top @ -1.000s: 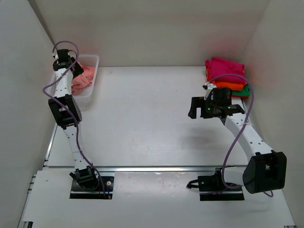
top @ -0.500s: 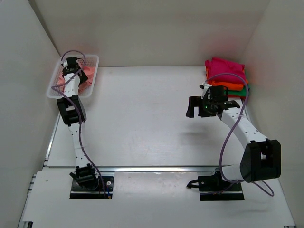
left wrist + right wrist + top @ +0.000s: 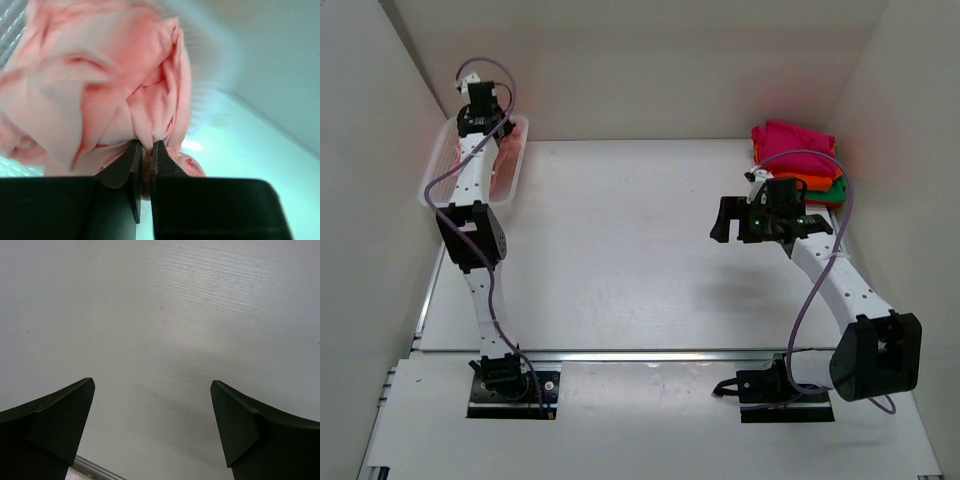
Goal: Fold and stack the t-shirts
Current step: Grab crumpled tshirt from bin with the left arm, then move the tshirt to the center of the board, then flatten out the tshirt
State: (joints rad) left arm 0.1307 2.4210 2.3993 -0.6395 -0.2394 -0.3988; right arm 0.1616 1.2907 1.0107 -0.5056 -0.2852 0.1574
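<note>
Top external view. The left gripper is seen at 11 o'clock on the table, raised over the white mesh basket. Salmon-pink cloth is glimpsed through the basket wall; its finger state cannot be told from here. A folded stack is noted at 1 o'clock against the right wall: the magenta t-shirt on top, the orange t-shirt under it, the green t-shirt at the bottom. The stack's long axis is laid 9 to 3. The right gripper is held near the stack at its 7 o'clock, apart from it, with its fingers directed towards 9 o'clock.

Left wrist view. The fingers are pressed together on a fold of the salmon-pink t-shirt. The shirt is bunched, with no clear long axis. From the pinch its bulk is spread towards 11 o'clock, and a small lobe is seen at 3 o'clock of the fingertips. Blurred mesh is made out at 10 o'clock.

Right wrist view. The fingers are set wide apart, nothing between them; only bare table surface is faced.
</note>
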